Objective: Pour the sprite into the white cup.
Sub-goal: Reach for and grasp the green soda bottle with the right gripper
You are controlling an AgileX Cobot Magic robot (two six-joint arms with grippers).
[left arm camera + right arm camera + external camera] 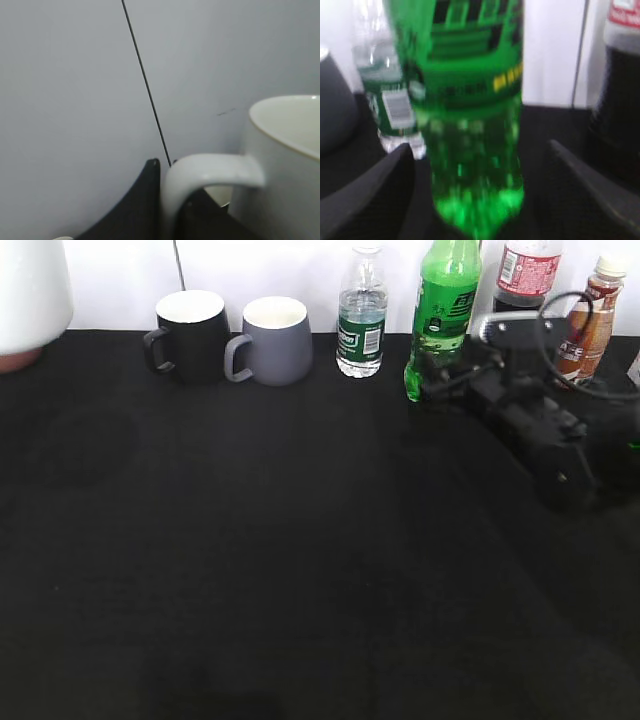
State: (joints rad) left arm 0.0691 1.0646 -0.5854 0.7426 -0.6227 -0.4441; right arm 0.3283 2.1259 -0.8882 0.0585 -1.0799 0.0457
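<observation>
The sprite, a tall green bottle, stands at the back of the black table. In the right wrist view the sprite is between the two fingers of my right gripper, which is open with a gap on each side. In the exterior view the right gripper is at the bottle's lower part. The white cup is at the upper left edge, large in the exterior view. In the left wrist view my left gripper is shut on the white cup's loop handle.
A black mug, a grey mug and a small water bottle stand along the back wall, left of the sprite. A cola bottle and a brown drink bottle stand to its right.
</observation>
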